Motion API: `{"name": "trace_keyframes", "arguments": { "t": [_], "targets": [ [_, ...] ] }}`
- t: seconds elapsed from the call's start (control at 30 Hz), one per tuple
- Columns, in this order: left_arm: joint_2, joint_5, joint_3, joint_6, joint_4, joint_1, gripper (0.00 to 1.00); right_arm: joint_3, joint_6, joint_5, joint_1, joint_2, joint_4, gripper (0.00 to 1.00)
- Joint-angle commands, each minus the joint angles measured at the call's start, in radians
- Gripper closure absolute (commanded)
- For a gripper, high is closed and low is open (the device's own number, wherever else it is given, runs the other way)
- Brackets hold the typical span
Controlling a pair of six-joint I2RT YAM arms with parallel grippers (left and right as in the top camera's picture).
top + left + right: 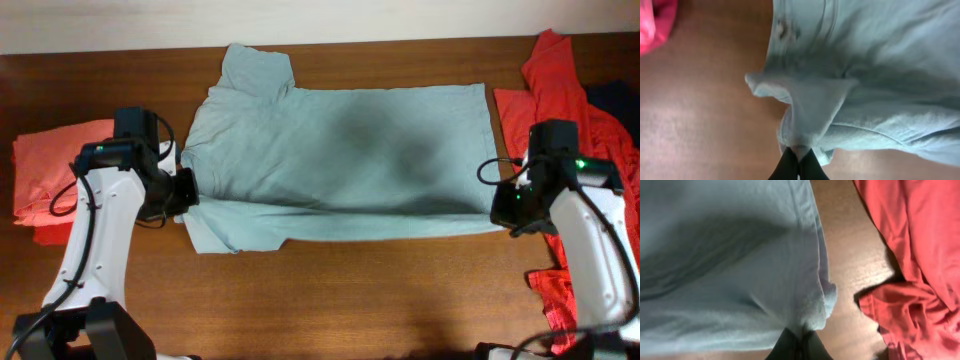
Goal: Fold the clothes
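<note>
A: Overhead view: the pale grey-blue T-shirt lies spread across the middle of the bench, neck end to the left, hem to the right.

B: One sleeve pokes up toward the far edge. And look at the near side: a long crease runs the whole length, with a strip of cloth below it.

A: The left gripper sits right at the shirt's near left corner. Its wrist view settles it: the dark fingers are pressed together on a pinch of blue cloth, which bunches into a peak above them.

B: Same on the other side. The right gripper is at the near hem corner, and its wrist view shows the jaws closed on that corner, cloth drooping around them.

A: So both are clamped on the T-shirt, one at each end of that near edge.

B: Around it, a pink garment lies at the left edge of the bench, beside the left arm and apart from the shirt.

A: And red garments are heaped on the right, just past the hem, with bare wood between them in the right wrist view. More red cloth shows at the near right, below the right arm.

B: A dark item lies behind the red heap at the far right. I can't tell what it is.
</note>
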Motion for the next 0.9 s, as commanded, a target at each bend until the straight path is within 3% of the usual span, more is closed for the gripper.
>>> {"name": "trace_keyframes", "arguments": {
  "t": [0.0, 0.17, 0.87],
  "targets": [
    [0.020, -0.008, 0.000, -0.013, 0.058, 0.004, 1.00, -0.005, 0.011, 0.025, -0.003, 0.091, 0.066, 0.96],
    [0.085, -0.008, 0.000, -0.013, 0.135, 0.004, 1.00, -0.005, 0.011, 0.042, -0.004, 0.178, 0.157, 0.96],
    [0.197, 0.027, 0.000, -0.013, 0.352, -0.017, 1.00, -0.005, 0.011, 0.042, -0.003, 0.182, 0.425, 0.95]
  ]
}}
